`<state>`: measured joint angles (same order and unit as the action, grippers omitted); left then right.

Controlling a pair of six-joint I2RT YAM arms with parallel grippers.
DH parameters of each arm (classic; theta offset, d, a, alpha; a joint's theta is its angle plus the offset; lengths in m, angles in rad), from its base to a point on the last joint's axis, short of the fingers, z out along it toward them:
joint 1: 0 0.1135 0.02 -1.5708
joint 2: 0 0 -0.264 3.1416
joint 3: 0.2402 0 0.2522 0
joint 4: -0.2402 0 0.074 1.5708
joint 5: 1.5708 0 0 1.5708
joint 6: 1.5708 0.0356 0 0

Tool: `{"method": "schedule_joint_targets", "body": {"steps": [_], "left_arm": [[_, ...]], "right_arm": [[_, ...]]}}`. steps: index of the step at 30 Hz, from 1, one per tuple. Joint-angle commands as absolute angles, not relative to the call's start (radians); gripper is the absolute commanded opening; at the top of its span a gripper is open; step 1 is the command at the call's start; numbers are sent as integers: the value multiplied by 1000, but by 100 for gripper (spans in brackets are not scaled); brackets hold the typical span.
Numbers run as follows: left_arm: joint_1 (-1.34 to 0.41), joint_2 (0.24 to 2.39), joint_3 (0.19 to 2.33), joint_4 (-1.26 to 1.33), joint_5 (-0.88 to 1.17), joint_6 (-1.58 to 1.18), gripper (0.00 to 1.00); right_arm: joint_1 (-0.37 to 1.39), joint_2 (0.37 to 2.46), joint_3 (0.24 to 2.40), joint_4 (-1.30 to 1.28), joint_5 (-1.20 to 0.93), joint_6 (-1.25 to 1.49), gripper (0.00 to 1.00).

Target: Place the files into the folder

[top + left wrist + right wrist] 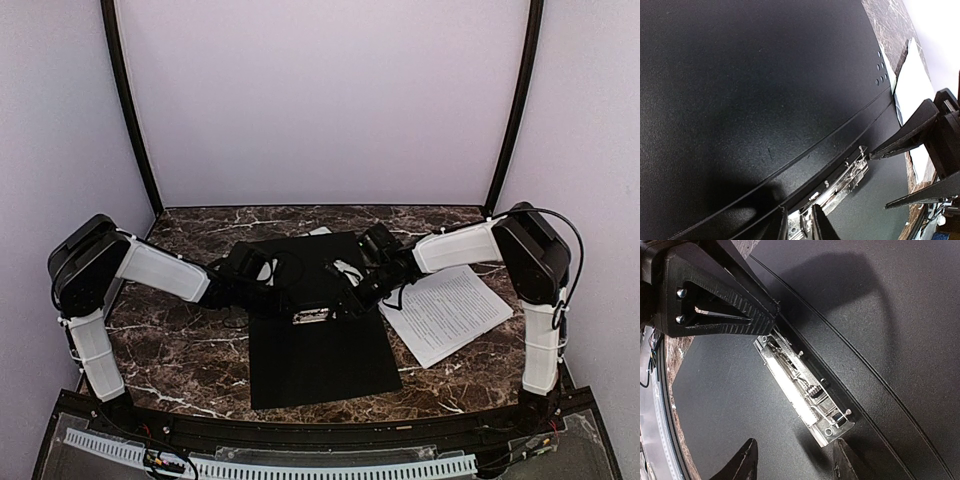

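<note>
Status: flat black-lined folder open; left claw pinched onto silver metal spine clip, right claw half-open, empty beside it. Likely opening clip for white printed sheets.

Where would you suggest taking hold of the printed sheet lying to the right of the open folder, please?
Probably its near corner, coming in low from the near right. The sheet lies flat on the table, skewed, with the right arm over its far end, so that free corner, clear of the folder, is the most exposed part.
</note>
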<state>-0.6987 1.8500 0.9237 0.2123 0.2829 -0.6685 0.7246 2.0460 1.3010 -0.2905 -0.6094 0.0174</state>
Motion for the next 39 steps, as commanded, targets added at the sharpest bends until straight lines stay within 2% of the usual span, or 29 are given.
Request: {"method": "schedule_joint_targets", "body": {"steps": [1, 8, 12, 16, 19, 29, 34, 39], "left_arm": [[-701, 1856, 933, 202, 274, -673, 14], [-701, 1862, 925, 198, 282, -674, 8], [-701, 1862, 926, 190, 295, -646, 1], [-701, 1861, 979, 64, 317, -544, 1], [-701, 1852, 1006, -20, 323, -499, 1], [-701, 1834, 984, -4, 396, -538, 1], [-701, 1836, 978, 16, 410, -546, 1], [-701, 1836, 979, 9, 410, -540, 1]], "right_arm": [[732, 2044, 1281, -270, -606, 14, 50], [732, 2033, 1277, -270, -593, 15, 50], [732, 2007, 1271, -262, -580, 13, 54], [732, 1948, 1233, -224, -552, 5, 61], [733, 1913, 1210, -201, -546, -36, 63], [804, 1931, 1187, -129, -454, -127, 67], [848, 1977, 1199, -108, -398, -165, 66], [885, 2024, 1202, -98, -317, -185, 58]]}}
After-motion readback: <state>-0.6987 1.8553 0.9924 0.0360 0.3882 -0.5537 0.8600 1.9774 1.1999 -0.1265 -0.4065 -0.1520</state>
